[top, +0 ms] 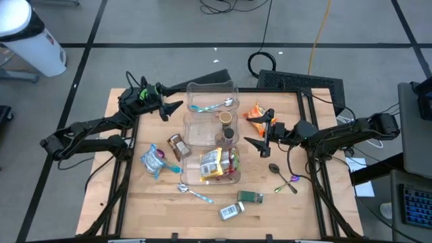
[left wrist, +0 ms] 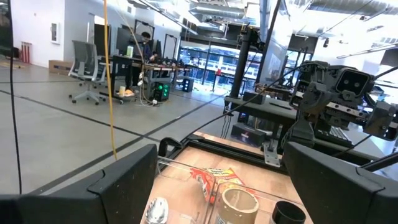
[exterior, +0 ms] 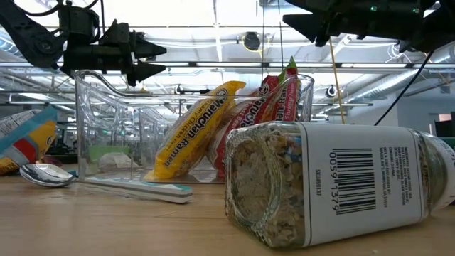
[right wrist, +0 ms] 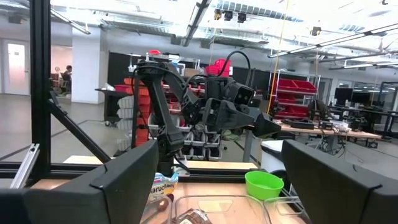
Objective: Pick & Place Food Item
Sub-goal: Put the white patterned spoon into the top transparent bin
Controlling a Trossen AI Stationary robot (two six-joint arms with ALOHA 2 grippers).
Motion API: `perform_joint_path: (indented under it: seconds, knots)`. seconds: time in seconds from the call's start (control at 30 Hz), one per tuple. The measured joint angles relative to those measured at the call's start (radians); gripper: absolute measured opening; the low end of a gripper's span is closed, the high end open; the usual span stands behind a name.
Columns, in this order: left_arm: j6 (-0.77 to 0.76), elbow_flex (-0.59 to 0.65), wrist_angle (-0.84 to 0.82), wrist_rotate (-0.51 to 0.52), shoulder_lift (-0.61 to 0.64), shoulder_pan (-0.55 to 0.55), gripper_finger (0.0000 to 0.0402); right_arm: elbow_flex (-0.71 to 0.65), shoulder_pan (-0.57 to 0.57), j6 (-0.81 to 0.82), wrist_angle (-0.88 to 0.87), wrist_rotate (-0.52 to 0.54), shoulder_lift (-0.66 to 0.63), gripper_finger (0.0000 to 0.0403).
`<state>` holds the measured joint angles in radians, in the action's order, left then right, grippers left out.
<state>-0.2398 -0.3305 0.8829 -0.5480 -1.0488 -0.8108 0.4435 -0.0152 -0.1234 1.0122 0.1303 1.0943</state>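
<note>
Left pincer [top: 174, 106] hangs spread wide and empty just beside the clear bin's [top: 233, 86] far compartment. Right pincer [top: 260, 132] is also spread, holding nothing, with the orange snack bag [top: 255, 113] just behind it and the bin's middle compartment ahead.

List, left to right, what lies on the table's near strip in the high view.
Blue-handled spoon → clear spice jar → green-capped jar → dark spoon → purple-handled spoon.
</note>
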Motion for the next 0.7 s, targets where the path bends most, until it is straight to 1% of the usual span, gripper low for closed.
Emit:
perform_joint_path:
  seconds: [0.2, 0.4, 0.7]
  knots:
    - [0.0, 0.0, 0.0, 0.0, 0.0, 0.0, 0.0358, 0.0, 0.0, -0.002, 0.002, 0.0, 0.0, 0.0334]
    - [0.0, 0.0, 0.0, 0.0, 0.0, 0.0, 0.0358, 0.0, 0.001, -0.125, 0.04, 0.0, 0.0, 0.0334]
    - [0.0, 0.0, 0.0, 0.0, 0.0, 0.0, 0.0358, 0.0, 0.001, -0.137, 0.116, 0.0, 0.0, 0.0334]
